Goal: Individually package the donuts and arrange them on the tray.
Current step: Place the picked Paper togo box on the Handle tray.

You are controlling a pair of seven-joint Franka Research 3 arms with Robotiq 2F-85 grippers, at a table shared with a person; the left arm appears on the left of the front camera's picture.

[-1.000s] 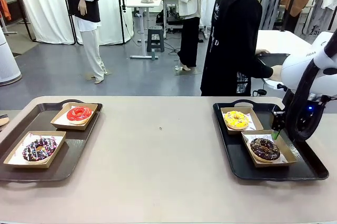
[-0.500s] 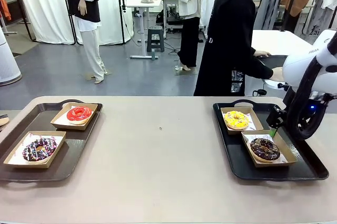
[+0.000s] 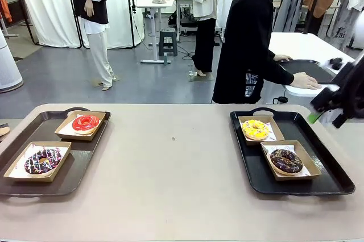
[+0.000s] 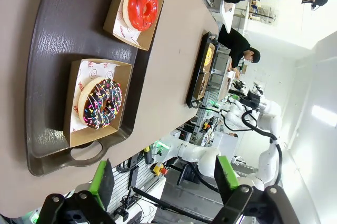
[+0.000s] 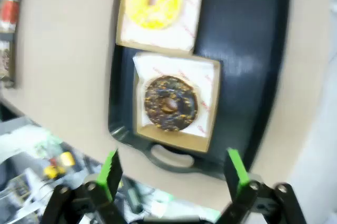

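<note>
On the left dark tray (image 3: 79,168), a glossy red donut (image 3: 85,122) and a chocolate donut with purple-white sprinkles (image 3: 42,160) each lie in an open cardboard box. The right tray (image 3: 327,180) carries a yellow sprinkled donut (image 3: 256,129) and a dark chocolate donut (image 3: 286,161), also boxed. My right gripper (image 3: 319,112) hovers blurred at the right edge, above and beyond that tray. From above, its wrist view shows the yellow donut (image 5: 156,0) and the chocolate donut (image 5: 171,103), with the right gripper (image 5: 172,174) open and empty. My left gripper (image 4: 164,182) is open beyond the left tray's handle, near the sprinkled donut (image 4: 100,103) and red donut (image 4: 142,7).
A person in black stands at the far right side, one hand (image 3: 307,82) resting on a white side table that bears another dark tray (image 3: 301,67). The tan table (image 3: 176,162) lies bare between the two trays.
My right arm has lifted off the right tray and swung back to the right edge. The person has shifted slightly. The donuts and boxes have not moved.
</note>
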